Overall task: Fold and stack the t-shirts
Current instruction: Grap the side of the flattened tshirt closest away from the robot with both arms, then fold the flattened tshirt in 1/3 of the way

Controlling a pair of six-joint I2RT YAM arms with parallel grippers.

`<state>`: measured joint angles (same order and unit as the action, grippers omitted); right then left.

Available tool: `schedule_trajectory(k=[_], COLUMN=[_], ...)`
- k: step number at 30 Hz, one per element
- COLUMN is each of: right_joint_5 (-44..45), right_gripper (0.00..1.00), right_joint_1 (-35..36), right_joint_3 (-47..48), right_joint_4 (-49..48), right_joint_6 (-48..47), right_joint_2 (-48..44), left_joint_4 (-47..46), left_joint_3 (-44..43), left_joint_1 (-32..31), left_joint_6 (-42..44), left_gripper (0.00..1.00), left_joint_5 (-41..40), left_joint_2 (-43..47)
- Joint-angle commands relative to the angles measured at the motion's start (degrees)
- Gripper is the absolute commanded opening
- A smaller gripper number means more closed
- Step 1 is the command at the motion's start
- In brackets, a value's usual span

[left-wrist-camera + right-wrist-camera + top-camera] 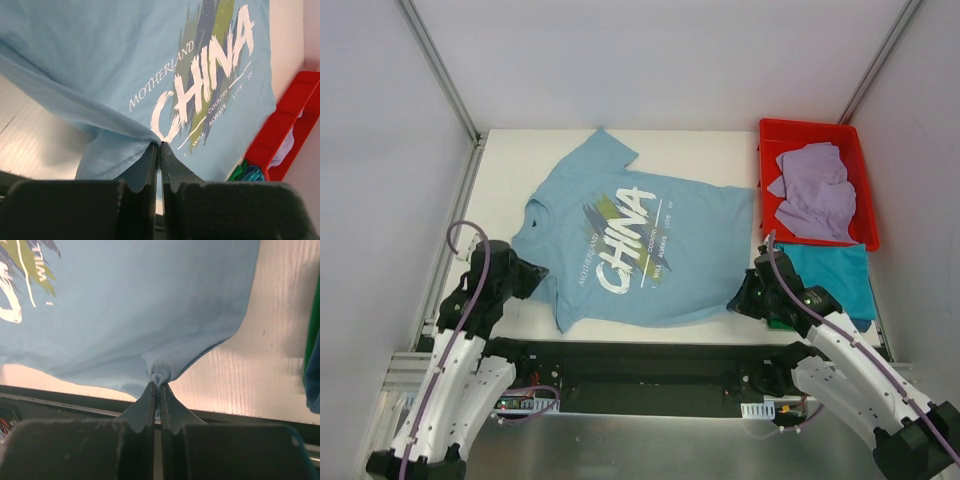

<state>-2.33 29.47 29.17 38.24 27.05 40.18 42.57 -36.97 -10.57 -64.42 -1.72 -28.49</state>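
1. Top view: a light blue t-shirt [650,250] lies spread on the table [510,165]. Far right, a lavender t-shirt [815,190] lies in the red bin [810,130], with a teal t-shirt [830,275] just nearer.
2. Left wrist view: the left gripper [160,145] pinches the light blue t-shirt's near-left edge.
3. Right wrist view: the right gripper [160,385] pinches its near-right hem.

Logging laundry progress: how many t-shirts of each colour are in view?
Light blue tee: 1
Lavender tee: 1
Teal tee: 1
Dark blue tee: 1
Green tee: 1
Total: 5
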Motion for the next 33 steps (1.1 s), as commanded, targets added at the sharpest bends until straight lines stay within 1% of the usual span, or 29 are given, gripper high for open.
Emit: schedule_trajectory(k=[1, 7, 13, 14, 15, 20, 26, 33], right_joint_5=[1.89, 1.98, 1.98, 1.98, 3.89, 4.43, 4.44, 3.03], right_gripper=[0.01, 0.01, 0.01, 0.01, 0.01, 0.01, 0.02, 0.02], right_joint_1=[-2.83, -7.14, -10.57, -11.01, -11.45, -13.04, -13.92, -14.53], right_joint_3=[4.93, 8.01, 8.54, 8.54, 8.36, 8.27, 8.45, 9.24], right_joint_4=[-3.17, -4.31, -5.72, -6.07, -6.59, -8.62, -10.64, -12.57], right_joint_6=[-1.99, -4.10, -5.08, -5.16, -5.16, -5.69, -5.87, -6.57], right_joint_2=[3.76, 7.97, 10.26, 10.53, 10.62, 11.76, 13.69, 15.45], left_joint_4=[-11.79, -17.86, -24.10, -24.81, -25.42, -27.09, -27.54, -28.68], left_joint_3=[-4.07, -8.29, -11.54, -11.98, -12.68, -17.07, -21.47, -25.43], left_joint_1=[-0.42, -0.42, -0.42, -0.42, -0.42, -0.42, -0.33, -0.33], left_joint_6=[2.55, 5.27, 8.35, 8.70, 9.05, 11.16, 13.53, 19.85], left_gripper=[0.00, 0.00, 0.00, 0.00, 0.00, 0.00, 0.00, 0.00], left_joint_5=[-2.23, -6.19, -4.44, -4.09, -3.91, -3.56, -4.70, -7.51], left_joint_2=[-8.14, -16.85, -25.37, -26.87, -28.10, -34.78, -38.83, -41.29])
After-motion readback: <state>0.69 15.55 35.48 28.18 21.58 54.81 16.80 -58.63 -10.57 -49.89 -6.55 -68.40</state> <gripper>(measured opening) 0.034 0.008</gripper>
